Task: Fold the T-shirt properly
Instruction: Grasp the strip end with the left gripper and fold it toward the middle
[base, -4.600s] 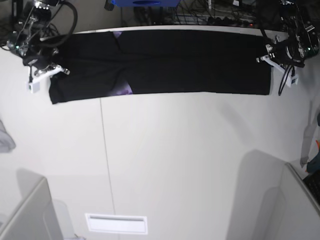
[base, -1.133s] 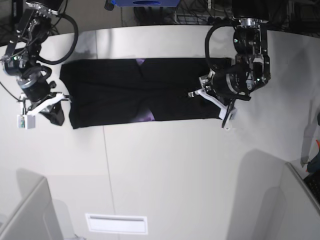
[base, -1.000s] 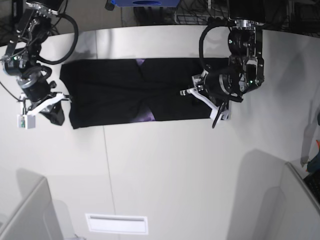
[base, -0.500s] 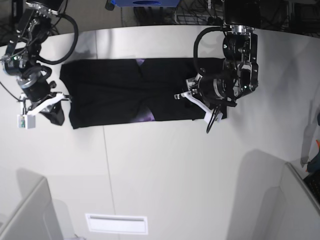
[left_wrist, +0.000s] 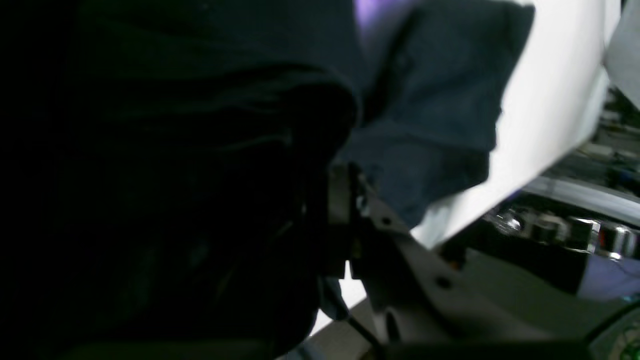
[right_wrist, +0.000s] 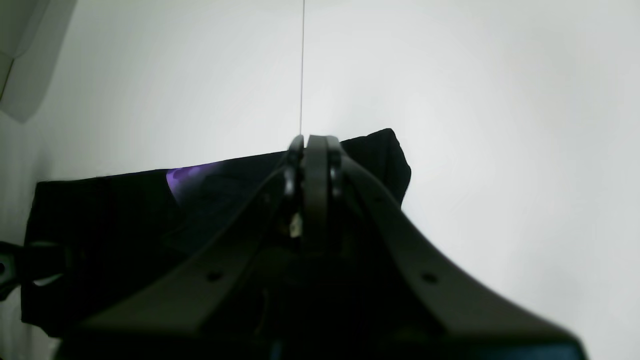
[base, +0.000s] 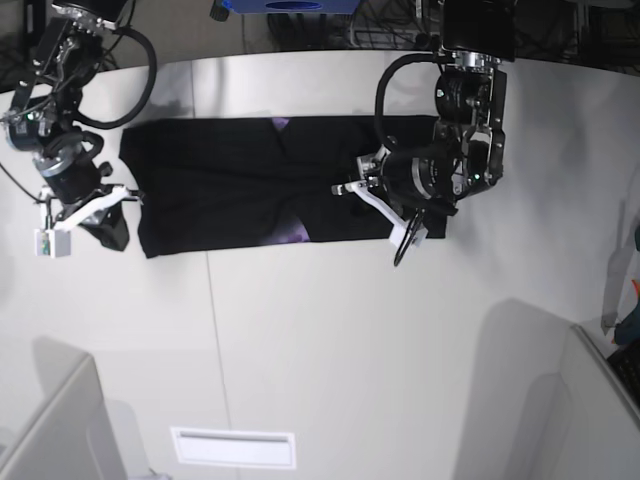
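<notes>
The black T-shirt (base: 220, 185) lies as a long band across the far part of the white table (base: 330, 350), with a patch of purple print (base: 293, 235) at its near edge. My left gripper (base: 376, 214) is shut on the band's right end, which it holds lifted over the middle. In the left wrist view dark cloth (left_wrist: 425, 100) drapes around the finger (left_wrist: 342, 195). My right gripper (base: 98, 214) is shut, empty, above the table by the shirt's left end. The right wrist view shows its jaws (right_wrist: 310, 145) pressed together over the cloth (right_wrist: 100, 215).
A thin seam (base: 210, 320) runs down the table. A white slotted plate (base: 232, 447) lies near the front edge. Grey partitions (base: 50, 425) rise at both front corners. Cables and equipment (base: 400, 30) crowd the back edge.
My left gripper has carried the shirt's right end leftward, shortening the band. The right arm and the left corner have moved too.
</notes>
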